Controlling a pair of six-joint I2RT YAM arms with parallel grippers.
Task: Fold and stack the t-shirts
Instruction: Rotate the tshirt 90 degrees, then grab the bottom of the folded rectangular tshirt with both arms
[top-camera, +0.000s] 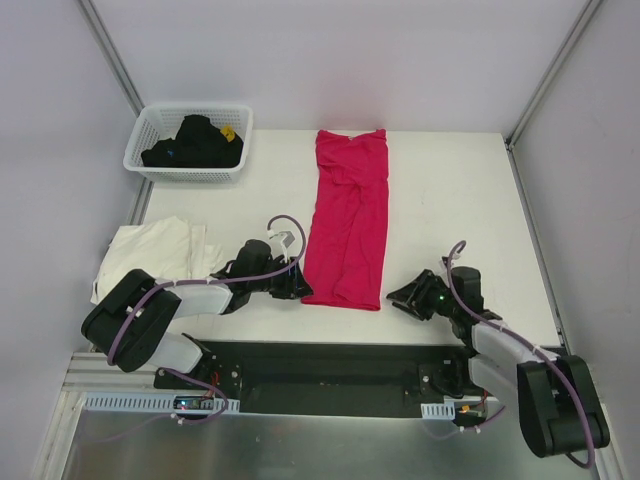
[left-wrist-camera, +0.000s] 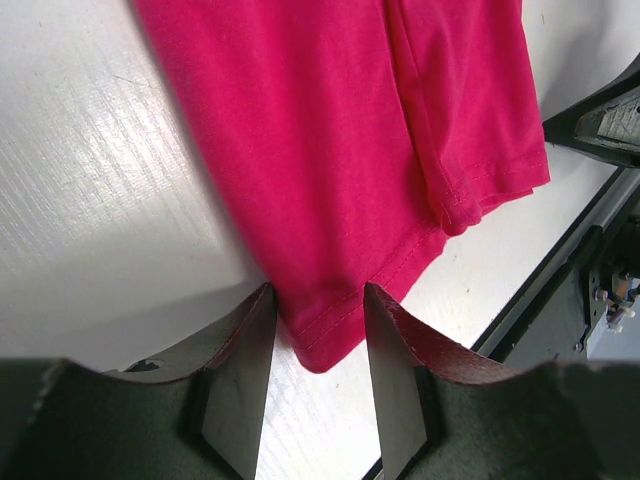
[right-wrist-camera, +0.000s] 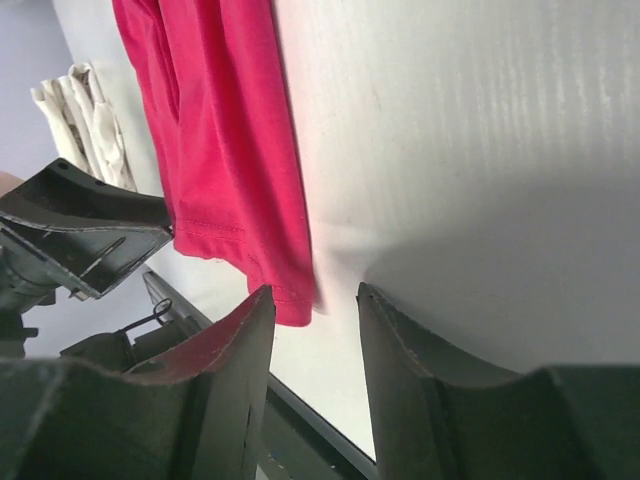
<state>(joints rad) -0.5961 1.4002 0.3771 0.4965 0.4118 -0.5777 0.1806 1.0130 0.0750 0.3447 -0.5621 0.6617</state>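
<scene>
The magenta-red t-shirt (top-camera: 348, 215) lies as a long narrow strip down the middle of the white table, hem toward me. My left gripper (top-camera: 298, 288) is open at its near left corner; in the left wrist view the corner of the shirt (left-wrist-camera: 350, 150) lies between the open fingers of that gripper (left-wrist-camera: 318, 295), resting on the table. My right gripper (top-camera: 400, 298) is open just right of the near right corner; in its wrist view the shirt (right-wrist-camera: 220, 150) ends beside the left finger of the gripper (right-wrist-camera: 315, 295). The cream-white t-shirt (top-camera: 155, 250) lies folded at the left.
A white lattice basket (top-camera: 145, 165) holding dark clothes (top-camera: 195, 140) stands at the back left. The table's front edge and the black base rail run just on the near side of both grippers. Bare table (top-camera: 450, 200) lies right of the magenta shirt.
</scene>
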